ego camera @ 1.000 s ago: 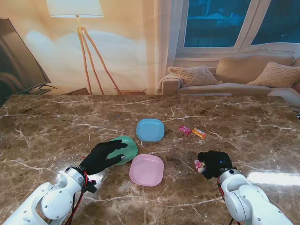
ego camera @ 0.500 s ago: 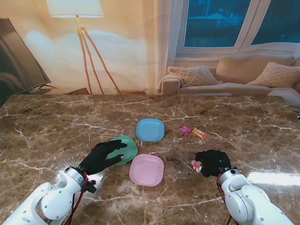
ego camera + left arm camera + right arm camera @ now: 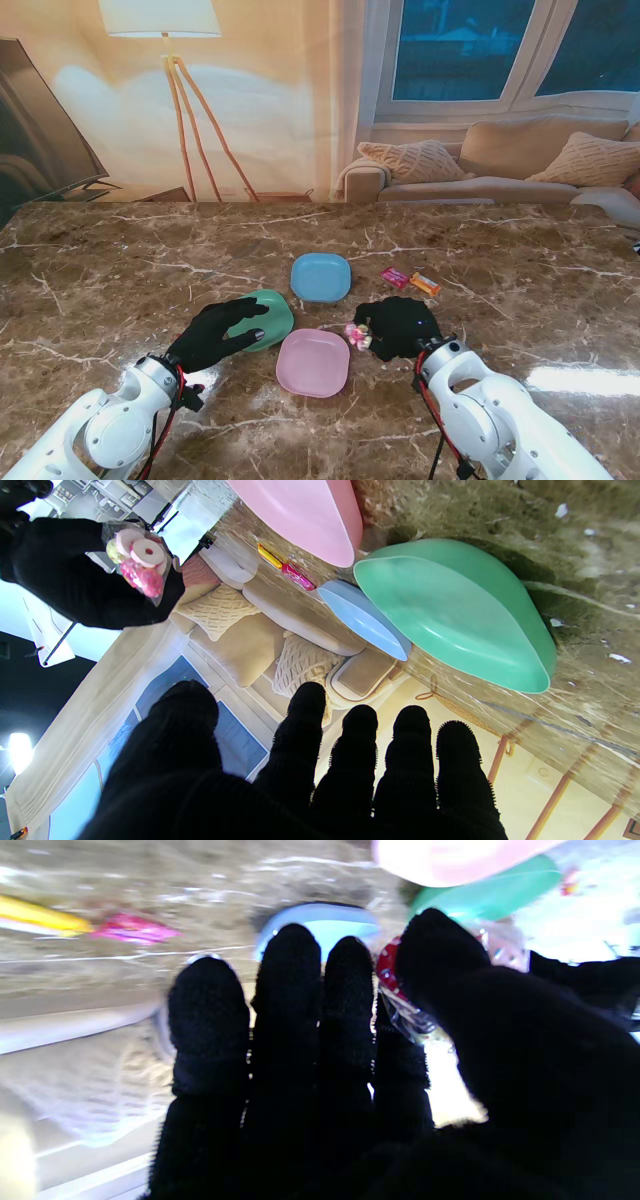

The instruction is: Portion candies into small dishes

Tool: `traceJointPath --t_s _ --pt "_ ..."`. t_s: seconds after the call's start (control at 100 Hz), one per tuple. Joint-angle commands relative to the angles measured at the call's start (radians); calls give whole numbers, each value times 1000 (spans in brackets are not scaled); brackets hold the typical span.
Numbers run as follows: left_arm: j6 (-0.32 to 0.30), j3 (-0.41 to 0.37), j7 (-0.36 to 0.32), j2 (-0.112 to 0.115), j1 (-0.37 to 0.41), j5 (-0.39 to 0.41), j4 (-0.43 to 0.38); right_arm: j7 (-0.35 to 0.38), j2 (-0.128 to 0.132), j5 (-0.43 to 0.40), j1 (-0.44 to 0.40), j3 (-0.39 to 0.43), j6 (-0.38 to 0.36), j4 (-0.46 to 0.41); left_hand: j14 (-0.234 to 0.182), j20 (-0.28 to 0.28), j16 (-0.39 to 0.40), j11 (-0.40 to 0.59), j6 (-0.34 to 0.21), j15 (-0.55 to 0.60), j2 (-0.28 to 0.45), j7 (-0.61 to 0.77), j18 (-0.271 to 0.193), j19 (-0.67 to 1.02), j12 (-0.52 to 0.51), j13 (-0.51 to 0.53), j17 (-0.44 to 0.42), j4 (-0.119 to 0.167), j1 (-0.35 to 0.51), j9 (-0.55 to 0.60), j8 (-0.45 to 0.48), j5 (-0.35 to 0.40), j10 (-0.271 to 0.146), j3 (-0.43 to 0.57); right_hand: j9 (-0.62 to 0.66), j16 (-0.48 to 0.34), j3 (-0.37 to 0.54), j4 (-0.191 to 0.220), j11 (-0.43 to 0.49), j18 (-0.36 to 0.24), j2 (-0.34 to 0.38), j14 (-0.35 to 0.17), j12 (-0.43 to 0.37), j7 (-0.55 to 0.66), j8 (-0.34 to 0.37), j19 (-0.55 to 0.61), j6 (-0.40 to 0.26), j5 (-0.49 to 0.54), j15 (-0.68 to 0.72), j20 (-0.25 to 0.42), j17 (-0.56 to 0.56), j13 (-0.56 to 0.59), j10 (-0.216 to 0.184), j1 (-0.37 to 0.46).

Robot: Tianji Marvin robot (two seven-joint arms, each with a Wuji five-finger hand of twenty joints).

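Observation:
Three small dishes sit mid-table: a blue dish [image 3: 321, 277] farthest from me, a green dish [image 3: 270, 315] to its left, a pink dish [image 3: 313, 362] nearest me. My right hand [image 3: 397, 326] is shut on a clear packet of pink and white ring candies [image 3: 357, 335], held just right of the pink dish's far edge. The left wrist view shows that candy packet [image 3: 140, 565] pinched in the black glove. My left hand [image 3: 220, 335] rests open beside the green dish, fingers over its near rim. A pink candy [image 3: 395, 277] and an orange candy [image 3: 426, 284] lie right of the blue dish.
The brown marble table [image 3: 120, 280] stretches wide on both sides. Beyond its far edge stand a floor lamp [image 3: 165, 40] and a sofa with cushions [image 3: 500, 165]. A dark screen [image 3: 35, 130] leans at the far left.
My right hand has carried the candy packet leftward, from the right side of the table to the pink dish's right edge. The left hand has stayed at the green dish.

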Motion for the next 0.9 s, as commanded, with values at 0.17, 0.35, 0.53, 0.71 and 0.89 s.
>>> traceJointPath --t_s 0.17,0.35,0.53,0.71,0.89 --pt "2 0 7 0 7 6 0 26 -20 75 121 -158 -50 101 -15 -13 -8 -2 2 -5 32 -5 -28 -13 -2 -1 -5 -23 -28 5 -13 9 -22 -19 6 24 62 18 2 -13 89 -15 30 126 58 56 -114 88 29 10 -20 7 -5 52" --pt "3 -3 8 0 10 8 -3 27 -18 76 172 -233 -53 155 -13 -13 -8 -1 2 -4 32 -5 -28 -13 -2 -1 -5 -24 -27 6 -13 9 -21 -19 -4 27 59 15 -3 -16 85 -19 31 113 52 55 -112 77 34 11 -33 -11 -12 40" --pt "1 -3 4 1 10 7 -2 35 -15 69 212 -280 -46 195 -14 -13 -8 -1 4 -5 31 -6 -27 -13 -2 -2 -5 -24 -26 7 -13 12 -20 -19 -27 21 50 12 -13 -23 70 -23 26 94 30 46 -97 52 25 9 -49 -33 -11 1" --pt "1 -5 4 1 11 9 -4 60 -11 64 214 -291 -19 186 -14 -14 -8 -2 4 -4 32 -7 -27 -14 -3 -2 -6 -25 -27 5 -14 10 -21 -20 -141 4 -33 -5 -45 -24 58 -21 -31 19 -14 -15 -39 -43 -29 5 -134 -132 1 -88" --pt "-3 -6 0 2 11 6 -3 104 -2 48 202 -277 -26 160 -14 -14 -8 -2 5 -4 30 -8 -26 -14 -2 -2 -6 -24 -22 6 -14 12 -22 -18 -300 -96 -37 150 -106 -26 72 -19 -233 -262 119 -171 51 -86 -212 2 -280 -278 13 -226"
